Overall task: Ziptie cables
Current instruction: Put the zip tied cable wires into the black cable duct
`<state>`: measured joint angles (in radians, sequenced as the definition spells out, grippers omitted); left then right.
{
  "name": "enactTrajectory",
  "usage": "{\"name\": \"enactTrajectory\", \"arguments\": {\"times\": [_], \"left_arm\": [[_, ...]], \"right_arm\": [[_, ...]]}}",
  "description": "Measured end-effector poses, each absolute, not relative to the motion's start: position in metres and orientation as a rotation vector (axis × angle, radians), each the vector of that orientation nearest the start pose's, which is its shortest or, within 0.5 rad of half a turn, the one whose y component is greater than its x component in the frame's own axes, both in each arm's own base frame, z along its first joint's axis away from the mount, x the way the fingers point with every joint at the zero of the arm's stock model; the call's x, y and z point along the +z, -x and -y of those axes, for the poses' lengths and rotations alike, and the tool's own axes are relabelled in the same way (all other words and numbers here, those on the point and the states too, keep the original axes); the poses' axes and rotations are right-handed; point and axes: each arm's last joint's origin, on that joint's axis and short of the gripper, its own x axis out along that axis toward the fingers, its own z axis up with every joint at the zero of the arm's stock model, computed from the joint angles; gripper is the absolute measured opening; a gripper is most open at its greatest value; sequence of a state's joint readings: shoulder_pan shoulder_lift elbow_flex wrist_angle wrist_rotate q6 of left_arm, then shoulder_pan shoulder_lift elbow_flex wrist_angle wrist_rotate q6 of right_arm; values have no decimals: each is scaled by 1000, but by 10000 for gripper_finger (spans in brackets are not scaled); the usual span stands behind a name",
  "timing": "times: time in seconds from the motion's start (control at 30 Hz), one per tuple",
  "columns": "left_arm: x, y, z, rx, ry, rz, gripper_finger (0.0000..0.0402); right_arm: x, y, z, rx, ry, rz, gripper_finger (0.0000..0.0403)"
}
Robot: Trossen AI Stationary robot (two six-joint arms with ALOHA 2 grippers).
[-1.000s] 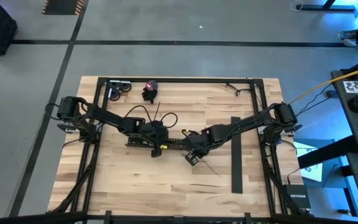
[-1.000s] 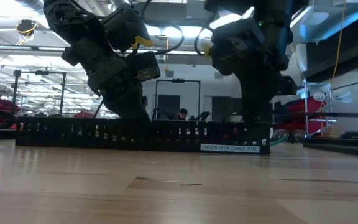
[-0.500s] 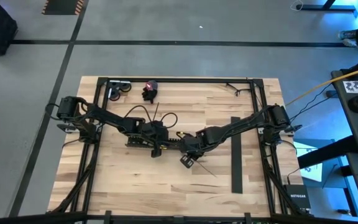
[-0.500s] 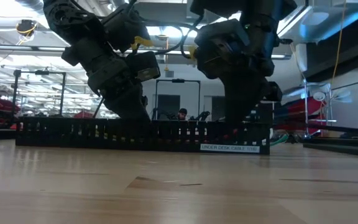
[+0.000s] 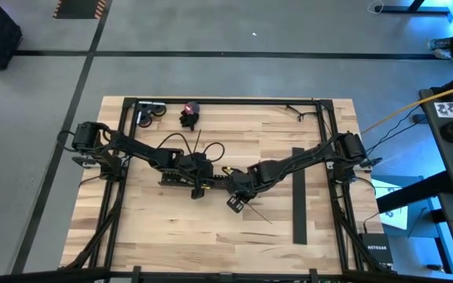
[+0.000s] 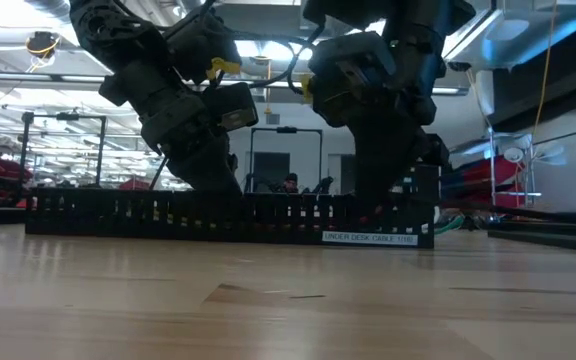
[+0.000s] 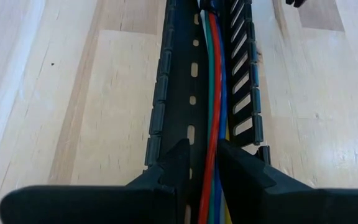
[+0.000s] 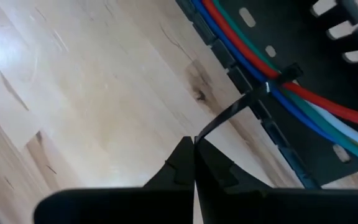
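Grippers meet mid-table: left gripper [image 7: 202,171] pinches the cables [image 7: 214,81], right gripper [image 8: 194,163] clamps a zip-tie [image 8: 238,107].

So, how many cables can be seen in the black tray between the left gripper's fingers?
5, side by side in the slotted tray: white cable, green cable, red cable, blue cable, and a barely showing yellow cable. More may lie hidden beneath.

Wooden table [image 5: 171,236] bears slotted tray [image 7: 179,87], perhaps tape rolls [image 5: 149,115].
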<state>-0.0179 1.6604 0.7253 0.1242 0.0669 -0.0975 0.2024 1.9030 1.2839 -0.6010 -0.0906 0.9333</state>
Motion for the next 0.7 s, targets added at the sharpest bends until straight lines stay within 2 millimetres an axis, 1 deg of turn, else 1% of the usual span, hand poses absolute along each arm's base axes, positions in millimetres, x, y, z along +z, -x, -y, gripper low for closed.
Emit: {"name": "enactTrajectory", "arguments": {"times": [0.1, 0.23, 0.33, 0.4, 0.6, 0.7], "left_arm": [[135, -304, 7, -40, 112, -814, 76], [135, -304, 7, -40, 112, -814, 76], [135, -304, 7, -40, 113, -814, 76], [135, -304, 7, -39, 116, -814, 76], [135, -304, 7, -39, 115, -814, 76], [135, -304, 8, -45, 104, -814, 76]], "right_arm": [[163, -367, -78, -340, -732, -1249, 0], [144, -372, -79, -346, -733, -1281, 0], [136, -375, -80, -340, -738, -1279, 0], [135, -376, -80, -336, -738, -1276, 0], [123, -379, -82, -296, -736, -1314, 0], [122, -379, -82, -308, -726, -1310, 0]]}}
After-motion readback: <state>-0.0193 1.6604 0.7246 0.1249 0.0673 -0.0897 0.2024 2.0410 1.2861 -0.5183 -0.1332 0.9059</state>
